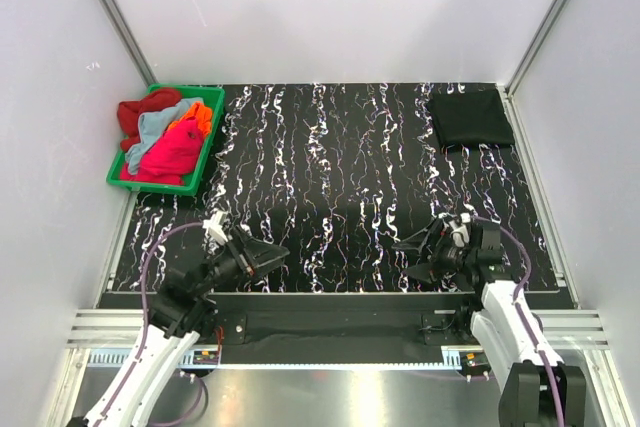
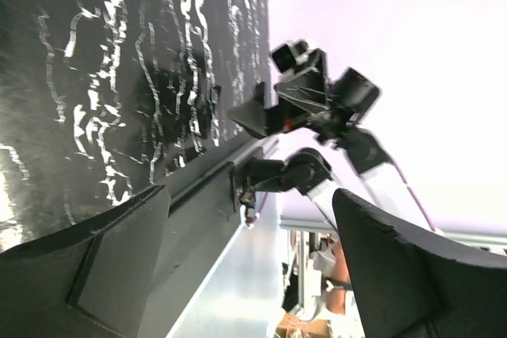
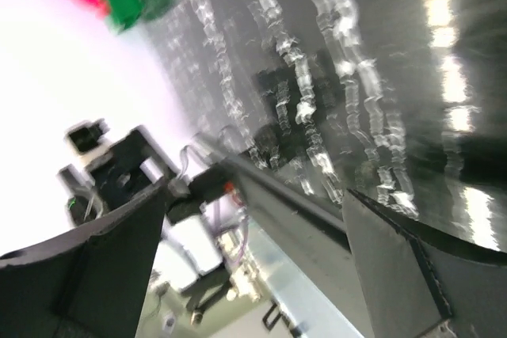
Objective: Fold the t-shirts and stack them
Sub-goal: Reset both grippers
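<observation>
The black t-shirt (image 1: 471, 118) lies folded flat in the far right corner of the table (image 1: 330, 167), well apart from both arms. On the far left stands the green bin (image 1: 212, 137). In it, crumpled together, are a red t-shirt (image 1: 135, 112), a light blue t-shirt (image 1: 160, 125), an orange t-shirt (image 1: 197, 117) and a magenta-pink t-shirt (image 1: 170, 155); the red one hangs a little over the left rim.

Both arms are low at the near edge of the table, pointing toward each other. The left gripper (image 1: 265, 255) has its fingers spread wide and nothing is between them. The right gripper (image 1: 412, 259) is also spread. Its wrist view is blurred, but as far as I can see it holds nothing.
</observation>
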`<state>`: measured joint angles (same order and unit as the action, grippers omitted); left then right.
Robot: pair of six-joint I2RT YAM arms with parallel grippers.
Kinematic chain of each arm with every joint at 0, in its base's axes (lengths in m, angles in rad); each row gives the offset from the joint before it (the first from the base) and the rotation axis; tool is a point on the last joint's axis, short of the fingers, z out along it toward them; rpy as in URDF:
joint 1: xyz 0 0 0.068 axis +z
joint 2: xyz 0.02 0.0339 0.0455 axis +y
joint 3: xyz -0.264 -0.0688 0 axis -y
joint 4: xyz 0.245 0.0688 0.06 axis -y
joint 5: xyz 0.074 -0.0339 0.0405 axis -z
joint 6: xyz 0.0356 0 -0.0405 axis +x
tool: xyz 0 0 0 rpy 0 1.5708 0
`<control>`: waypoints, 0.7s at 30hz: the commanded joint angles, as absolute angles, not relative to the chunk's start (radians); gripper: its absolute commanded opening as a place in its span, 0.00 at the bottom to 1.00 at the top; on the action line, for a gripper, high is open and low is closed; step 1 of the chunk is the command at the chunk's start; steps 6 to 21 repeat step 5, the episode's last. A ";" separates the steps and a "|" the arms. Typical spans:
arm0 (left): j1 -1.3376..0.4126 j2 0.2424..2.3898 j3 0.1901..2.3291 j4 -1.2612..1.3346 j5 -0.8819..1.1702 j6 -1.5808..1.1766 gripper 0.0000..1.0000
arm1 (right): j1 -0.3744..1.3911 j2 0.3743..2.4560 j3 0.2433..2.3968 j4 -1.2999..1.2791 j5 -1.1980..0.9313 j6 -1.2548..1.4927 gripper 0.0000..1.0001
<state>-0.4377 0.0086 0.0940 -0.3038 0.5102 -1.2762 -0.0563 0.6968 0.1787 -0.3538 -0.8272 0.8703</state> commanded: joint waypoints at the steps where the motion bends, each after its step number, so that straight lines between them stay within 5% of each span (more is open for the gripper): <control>1: -0.442 -0.142 0.023 -0.284 0.586 -1.310 0.90 | -0.034 0.661 0.126 -0.034 -1.026 1.011 1.00; 5: -0.440 -0.158 0.023 -0.242 0.618 -1.331 0.91 | 0.014 0.655 0.032 0.369 -1.094 1.254 1.00; 21: -0.440 -0.158 0.023 -0.242 0.618 -1.331 0.91 | 0.014 0.655 0.032 0.369 -1.094 1.254 1.00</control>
